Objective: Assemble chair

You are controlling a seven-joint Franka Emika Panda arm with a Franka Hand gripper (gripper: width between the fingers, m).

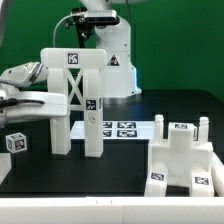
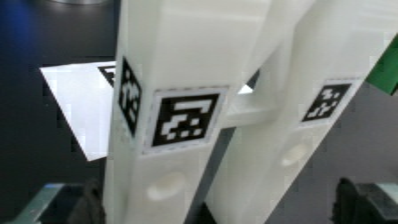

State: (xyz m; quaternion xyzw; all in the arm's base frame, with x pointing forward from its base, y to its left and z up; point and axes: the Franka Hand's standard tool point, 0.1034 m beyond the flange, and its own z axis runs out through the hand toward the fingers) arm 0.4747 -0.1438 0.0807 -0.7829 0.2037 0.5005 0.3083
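Closest to the lens, a white post (image 2: 178, 180) of the chair frame (image 1: 80, 95) fills the wrist view, its square tag (image 2: 187, 122) facing the camera. Dark fingers (image 2: 50, 205) show at either edge of that shot, so the jaws are spread wide with the post between them and nothing pinched. Whether a pad touches plastic, I can't tell.

Over to the exterior view: the frame stands upright on the black table (image 1: 120, 185) just off centre, toward nine o'clock, cross-brace showing. The gripper (image 1: 42, 98) comes in level from nine o'clock at about mid-height of the post. That looks like a line-up for a side grasp, low enough to keep the tall piece from tipping.

Behind the frame, toward three o'clock, the marker board (image 1: 118, 127) lies flat. A stepped seat piece (image 1: 185, 160) waits at four o'clock, well apart, and a small tagged block (image 1: 15, 142) sits at eight o'clock. Both lie loose, so I'd judge the build is only partway.
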